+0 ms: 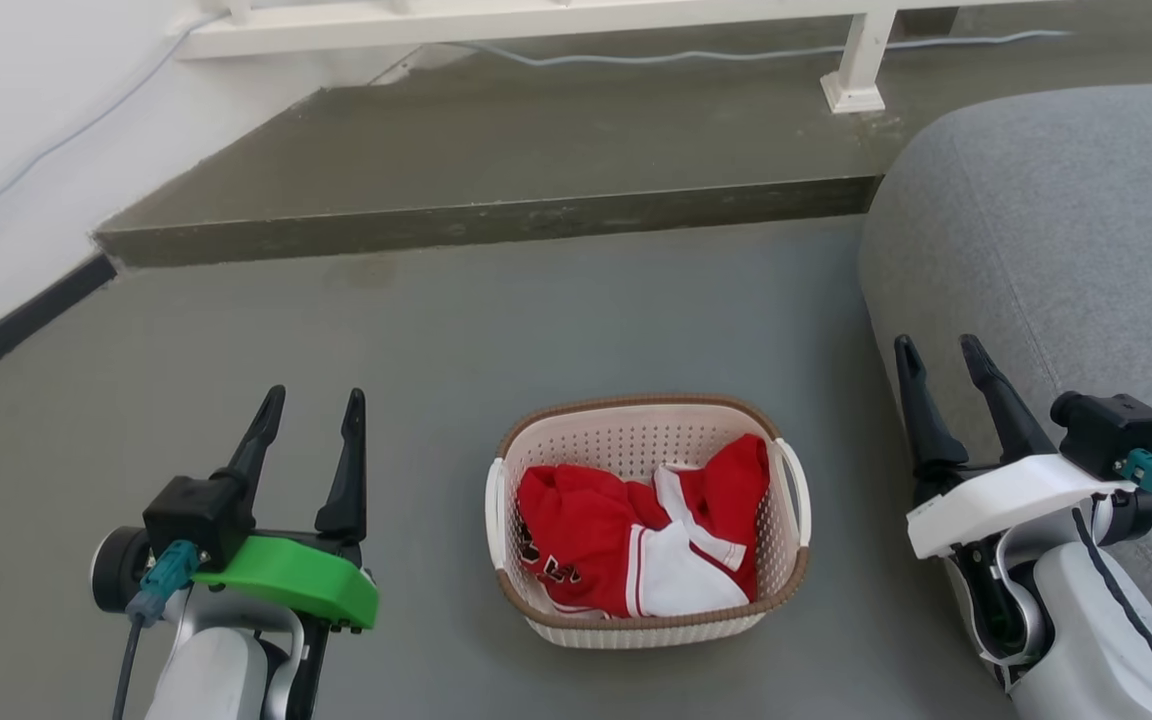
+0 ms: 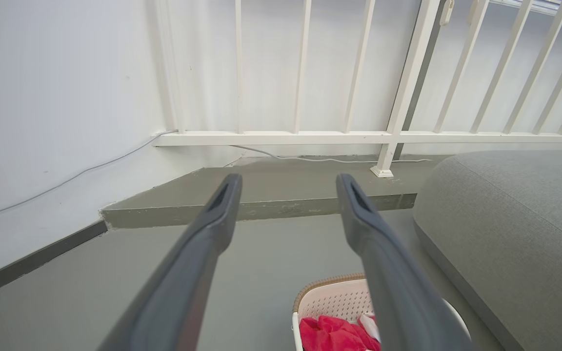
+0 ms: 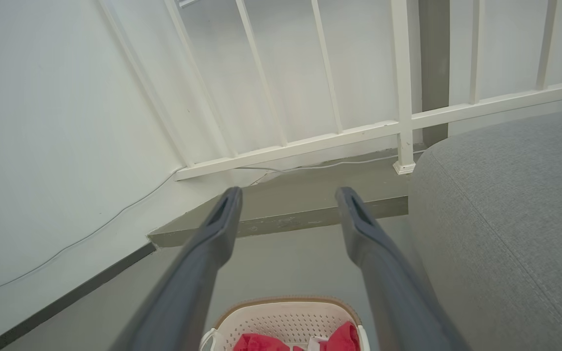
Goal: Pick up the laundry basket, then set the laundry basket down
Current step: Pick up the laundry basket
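Cream laundry basket point(image 1: 626, 440) holding red clothes point(image 1: 586, 530), left gripper point(image 1: 316, 394) spread, right gripper point(image 1: 936, 343) spread beside grey cushion point(image 1: 1066, 230)

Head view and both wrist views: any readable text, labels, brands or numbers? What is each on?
Nothing fully legible.
On the red and white garment in the laundry basket: dark lettering on a crumpled fold, partly hidden, unreadable.
On the left tool, the right tool and the grey cushion: no markings visible.
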You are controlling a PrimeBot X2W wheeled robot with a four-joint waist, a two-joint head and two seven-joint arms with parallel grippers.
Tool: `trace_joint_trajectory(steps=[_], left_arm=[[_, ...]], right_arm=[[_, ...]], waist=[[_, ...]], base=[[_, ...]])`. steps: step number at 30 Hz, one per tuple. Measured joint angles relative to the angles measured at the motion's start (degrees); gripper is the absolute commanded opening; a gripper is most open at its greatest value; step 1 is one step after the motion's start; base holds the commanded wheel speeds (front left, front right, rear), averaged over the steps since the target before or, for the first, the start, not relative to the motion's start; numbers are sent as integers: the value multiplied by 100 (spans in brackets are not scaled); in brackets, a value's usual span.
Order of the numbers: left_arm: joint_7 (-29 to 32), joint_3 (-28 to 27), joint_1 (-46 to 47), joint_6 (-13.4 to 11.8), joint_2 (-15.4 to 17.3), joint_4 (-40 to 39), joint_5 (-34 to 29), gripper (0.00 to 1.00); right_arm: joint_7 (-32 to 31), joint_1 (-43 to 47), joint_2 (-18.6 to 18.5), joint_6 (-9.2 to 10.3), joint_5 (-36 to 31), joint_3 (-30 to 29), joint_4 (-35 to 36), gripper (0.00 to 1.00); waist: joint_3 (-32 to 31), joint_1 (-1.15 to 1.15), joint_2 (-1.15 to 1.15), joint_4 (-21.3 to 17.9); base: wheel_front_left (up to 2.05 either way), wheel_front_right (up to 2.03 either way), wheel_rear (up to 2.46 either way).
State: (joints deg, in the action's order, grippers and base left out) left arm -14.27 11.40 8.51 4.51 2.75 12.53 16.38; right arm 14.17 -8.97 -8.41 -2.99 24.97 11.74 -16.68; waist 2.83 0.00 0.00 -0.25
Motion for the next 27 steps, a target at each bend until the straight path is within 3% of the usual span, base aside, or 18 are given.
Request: trace_joint_trajectory(steps=[27], left_arm=[[-13, -25, 711, 57, -35, -1, 1, 100]], right_arm=[[1, -591, 22, -62, -49, -344, -18, 100]], waist=[[1235, 0, 0, -108]], base=[[0, 0, 0]])
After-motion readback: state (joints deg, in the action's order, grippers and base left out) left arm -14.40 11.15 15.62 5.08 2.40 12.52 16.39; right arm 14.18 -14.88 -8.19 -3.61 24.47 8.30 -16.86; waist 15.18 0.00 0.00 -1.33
